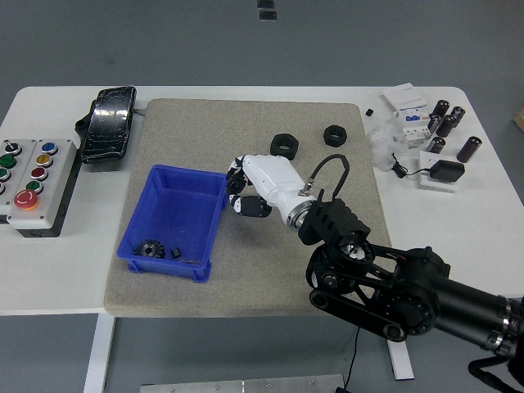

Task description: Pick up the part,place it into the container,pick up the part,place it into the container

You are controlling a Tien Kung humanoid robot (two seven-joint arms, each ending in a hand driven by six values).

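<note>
White table [65, 270], grey floor [246, 41], even light.

on my feed the bin [176, 221] sits at 9 o'clock on the mat [246, 270], a gear [150, 249] in its near corner. two nuts [284, 145] [334, 134] lie toward 1 o'clock. the button box [29, 180] rests far left on the table [49, 286].

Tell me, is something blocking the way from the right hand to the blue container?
Nothing visible does. The right hand is beside the blue container, with only its right wall and bare mat between.
</note>
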